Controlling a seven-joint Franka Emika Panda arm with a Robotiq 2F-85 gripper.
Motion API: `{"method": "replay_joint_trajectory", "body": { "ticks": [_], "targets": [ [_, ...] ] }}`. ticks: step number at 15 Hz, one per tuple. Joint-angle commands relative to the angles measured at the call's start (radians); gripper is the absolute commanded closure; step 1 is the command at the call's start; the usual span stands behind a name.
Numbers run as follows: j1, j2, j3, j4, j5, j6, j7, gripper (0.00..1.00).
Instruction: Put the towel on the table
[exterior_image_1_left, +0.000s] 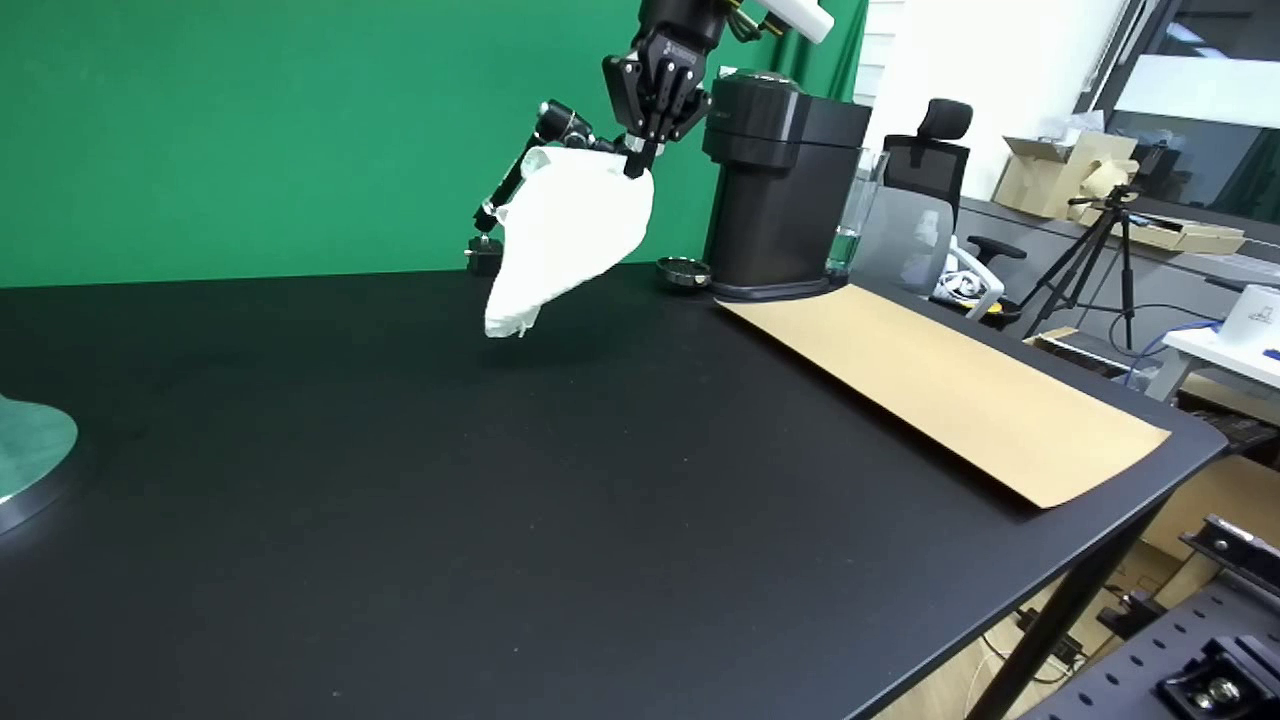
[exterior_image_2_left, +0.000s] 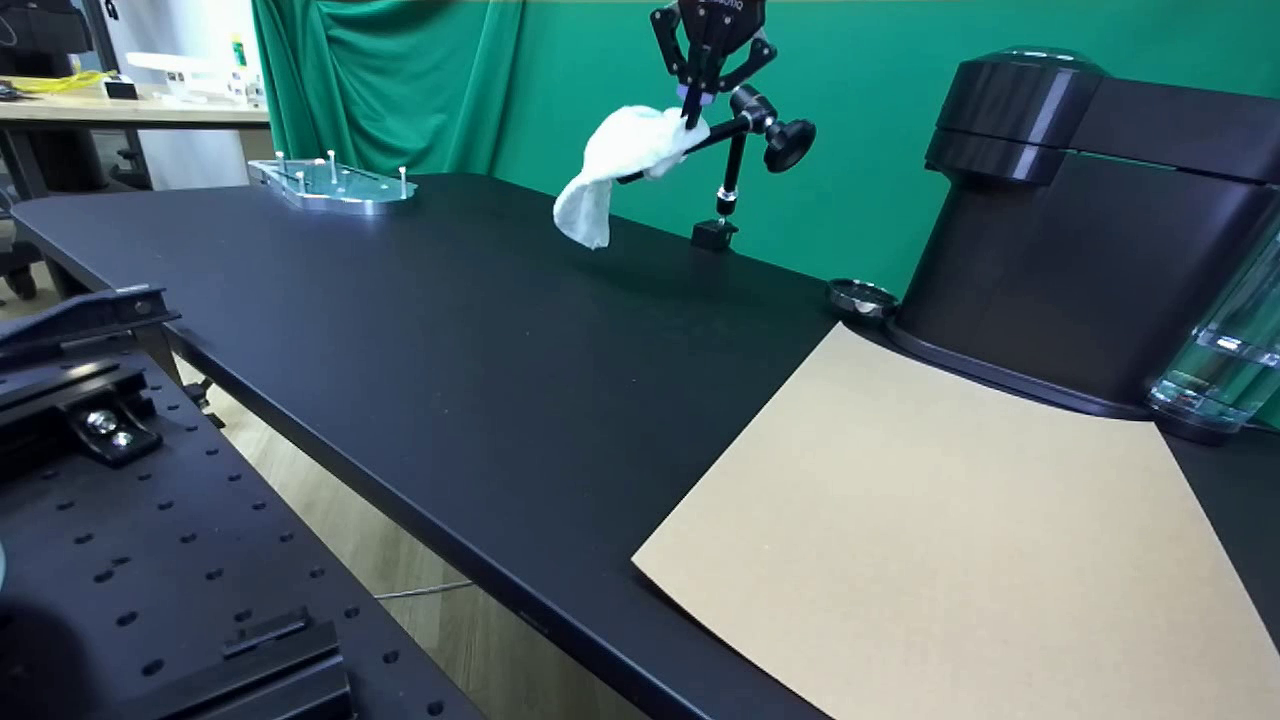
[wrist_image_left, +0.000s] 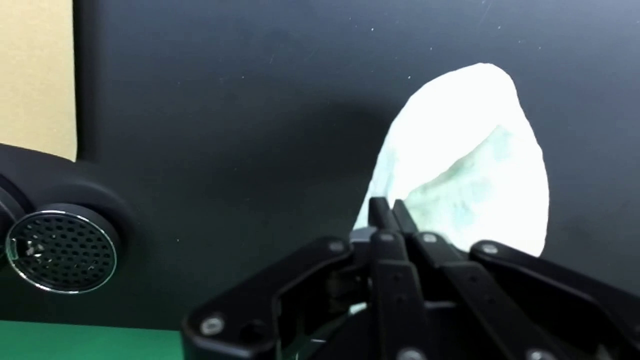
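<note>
A white towel hangs in the air above the black table. It also hangs above the table in the other view, its lower end apart from the surface. My gripper is shut on the towel's upper edge, and the fingers point down. In the wrist view the gripper's fingertips are together on the towel, which spreads up and to the right beyond them. The part between the fingers is hidden.
A black coffee machine with a small round drip tray stands at the green backdrop. A brown sheet lies in front of it. A black jointed mount stands behind the towel. A silver plate with pegs lies at the table's far end.
</note>
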Motion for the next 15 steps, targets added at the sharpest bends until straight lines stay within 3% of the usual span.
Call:
{"method": "replay_joint_trajectory", "body": {
  "ticks": [1, 7, 15],
  "targets": [
    [-0.018, -0.113, 0.008, -0.077, -0.002, -0.016, 0.039, 1.0],
    [-0.02, -0.349, -0.023, -0.284, -0.025, 0.002, 0.041, 1.0],
    [-0.023, -0.627, -0.065, -0.505, -0.161, 0.019, 0.116, 1.0]
  ]
}}
